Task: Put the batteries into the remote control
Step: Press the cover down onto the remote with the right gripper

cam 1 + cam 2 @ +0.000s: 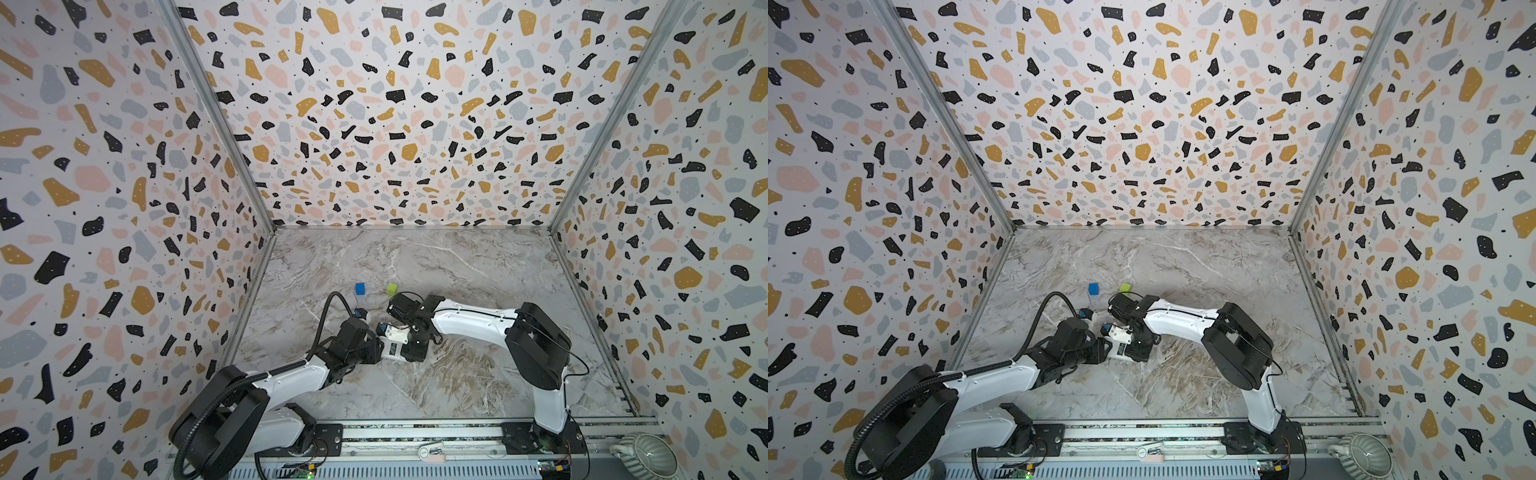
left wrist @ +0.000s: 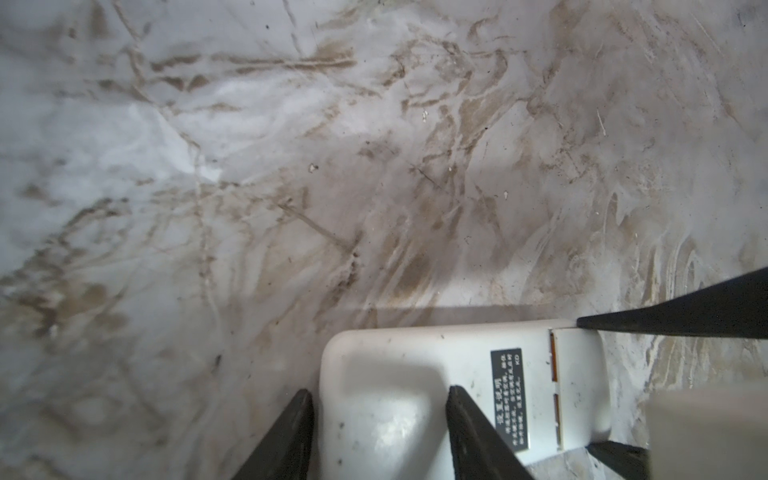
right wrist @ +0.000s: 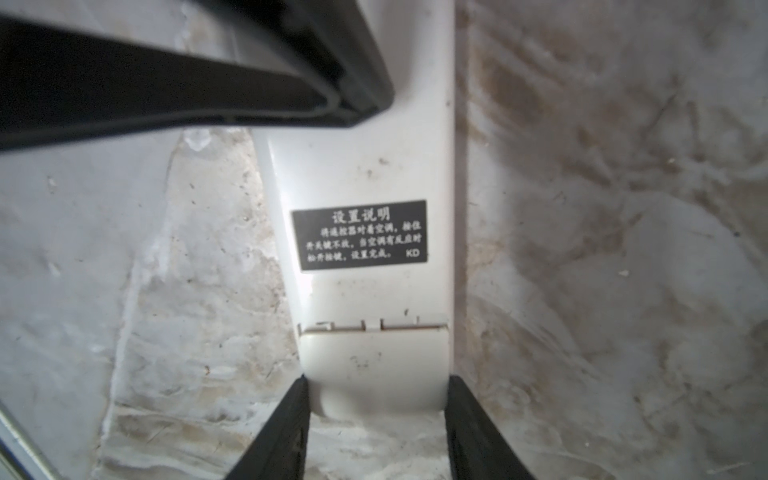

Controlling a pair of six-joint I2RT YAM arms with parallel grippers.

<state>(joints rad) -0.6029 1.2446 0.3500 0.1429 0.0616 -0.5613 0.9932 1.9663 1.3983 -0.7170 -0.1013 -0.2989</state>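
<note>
The remote control (image 1: 392, 352) lies flat, white back up, on the marble table (image 1: 478, 270). It is left of centre and in the nearer half, with my two arms meeting over it in both top views.

My right gripper (image 3: 378, 380) is partly open and clamped across the remote's width at the battery cover (image 3: 374, 365) end, one finger against each long edge. Past the cover there is a black label (image 3: 359, 235) with white print.

My left gripper (image 2: 380, 390) is at the opposite end, with its jaws about as far apart. One finger is just outside the remote's rounded end edge and the other lies over the white back. I cannot tell whether it presses on or holds anything.

The batteries (image 2: 553, 361) show only as two thin orange strips in the seam along the cover's edge.

For room to move, bare marble stretches to the right, towards the far wall, and forward to the front rail (image 1: 415, 432). The front rail is the nearest boundary. A blue cube (image 1: 360, 289) and a green cube (image 1: 392, 288) sit side by side, not touching, just beyond my two wrists on the far-wall side.
</note>
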